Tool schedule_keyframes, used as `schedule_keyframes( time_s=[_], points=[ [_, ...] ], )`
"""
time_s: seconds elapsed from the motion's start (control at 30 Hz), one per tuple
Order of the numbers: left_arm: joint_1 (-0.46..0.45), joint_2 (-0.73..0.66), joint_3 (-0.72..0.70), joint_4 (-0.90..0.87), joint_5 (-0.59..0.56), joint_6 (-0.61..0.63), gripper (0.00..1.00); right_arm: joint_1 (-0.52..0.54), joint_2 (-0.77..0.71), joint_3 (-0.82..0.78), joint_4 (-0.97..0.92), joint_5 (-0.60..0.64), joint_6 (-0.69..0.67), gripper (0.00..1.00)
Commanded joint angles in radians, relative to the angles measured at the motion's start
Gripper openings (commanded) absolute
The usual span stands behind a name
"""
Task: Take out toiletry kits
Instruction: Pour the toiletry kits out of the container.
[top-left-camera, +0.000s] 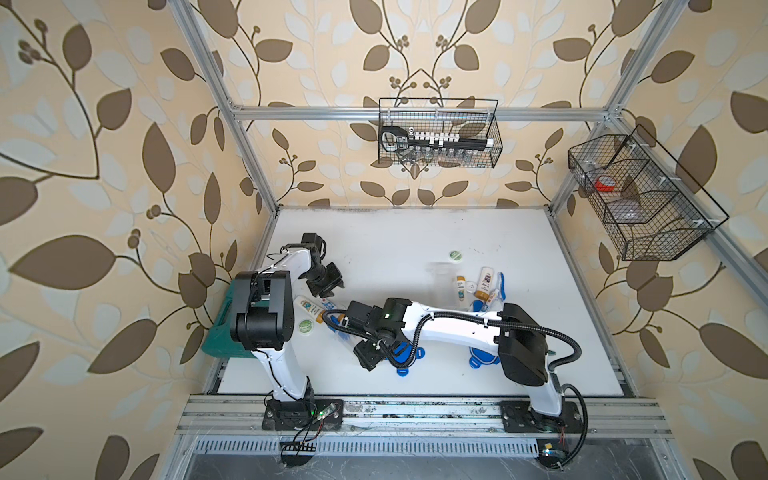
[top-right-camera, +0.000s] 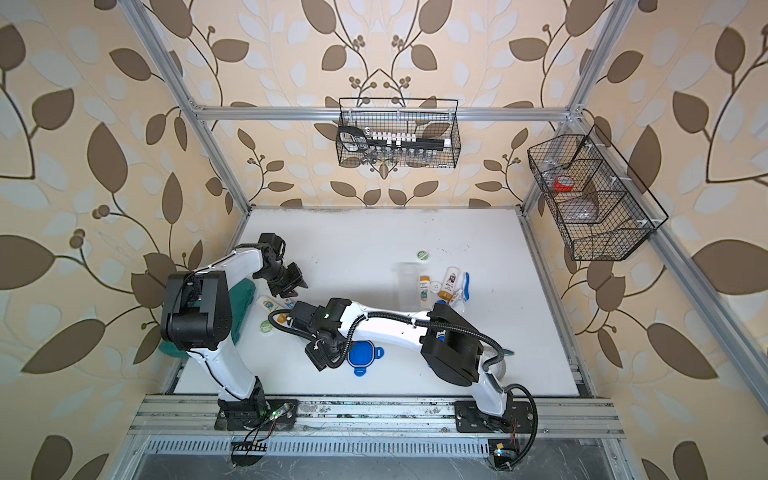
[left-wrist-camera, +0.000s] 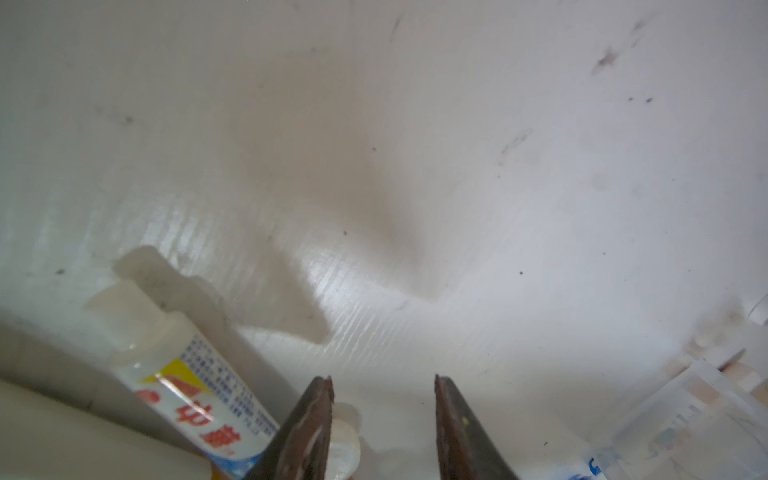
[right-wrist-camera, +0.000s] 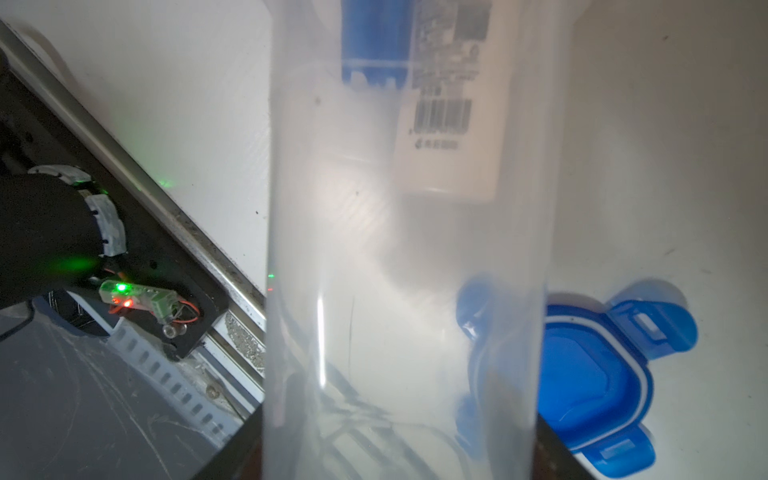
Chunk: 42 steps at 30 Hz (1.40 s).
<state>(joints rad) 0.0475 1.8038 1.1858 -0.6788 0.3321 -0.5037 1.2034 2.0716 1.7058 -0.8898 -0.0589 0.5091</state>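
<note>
Leaf-print wallpaper all round, aluminium frame, two wire baskets hung on the walls, not involved. White tabletop is glossy, scuffed and flat, with free room toward the back.

One kit is already out, right of centre: mini bottles, toothbrush piece and green-white disc, loose beside an empty-looking clear jar. The other kit is partly out near the left arm: white bottle with orange-yellow cap, second disc, tube. The rest sits inside the held jar: a barcode bottle and a blue piece at its far end. Whether that end is mouth or base, cannot tell.

That jar is clamped around its wall by the right pincer. The left pincer is parted a little, nothing between its fingers, hovering just beside the tube. A blue lid lies flat on the tabletop near the jar.

Handling, my read: all items are light, smooth plastic. Bottles are round, so likely to roll and slip; pinch across mid-body. The tube is soft and dents; hold it near the cap shoulder. Discs sit low and flat, hardest to pinch; take them by the rim. The jar looks thin and slick, so tipping is probably easier than reaching in.
</note>
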Motion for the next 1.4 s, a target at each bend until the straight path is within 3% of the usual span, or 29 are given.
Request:
schedule_keyframes(
  time_s=[0.0, 0.93, 1.37],
  points=[
    [0.008, -0.051, -0.006, 0.008, 0.032, -0.013, 0.43, 0.006, 0.007, 0.025, -0.027, 0.024, 0.001, 0.58],
    [-0.021, -0.087, -0.021, 0.030, 0.038, -0.011, 0.44, 0.011, -0.070, 0.012, -0.037, 0.040, 0.011, 0.52],
    [-0.025, -0.094, -0.021, 0.025, 0.028, -0.009, 0.43, 0.018, 0.002, 0.084, -0.040, 0.014, 0.006, 0.51]
  ],
)
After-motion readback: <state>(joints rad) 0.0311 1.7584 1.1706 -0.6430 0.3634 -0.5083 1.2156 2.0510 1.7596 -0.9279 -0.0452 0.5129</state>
